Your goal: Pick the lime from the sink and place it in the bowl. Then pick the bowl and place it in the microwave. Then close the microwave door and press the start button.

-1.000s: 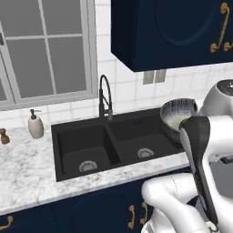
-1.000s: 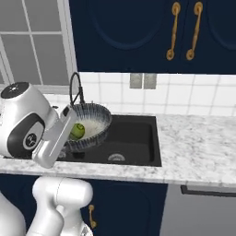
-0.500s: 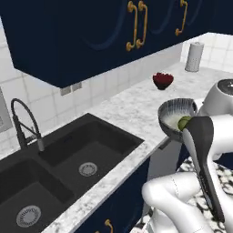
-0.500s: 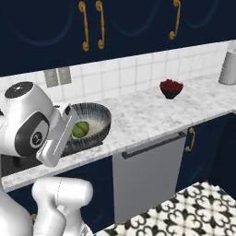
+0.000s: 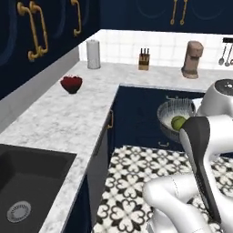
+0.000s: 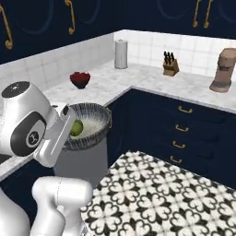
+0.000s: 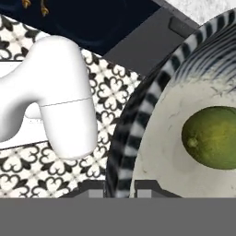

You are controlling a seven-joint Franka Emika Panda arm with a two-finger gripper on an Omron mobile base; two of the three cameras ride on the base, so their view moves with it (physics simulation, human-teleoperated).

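Even, diffuse rendered lighting; soft shadows only; no glare; slightly soft, pixelated detail; upper cabinets point(image 5: 50, 27) dim.

No text, label or number can be read anywhere — nothing legible.

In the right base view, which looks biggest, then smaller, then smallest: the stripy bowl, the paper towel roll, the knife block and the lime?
1. Bowl, clearly biggest, though it is also nearest the camera.
2. Paper towel roll.
3. Knife block and lime look about alike; the lime is nearer and partly hidden, so I won't rank them.
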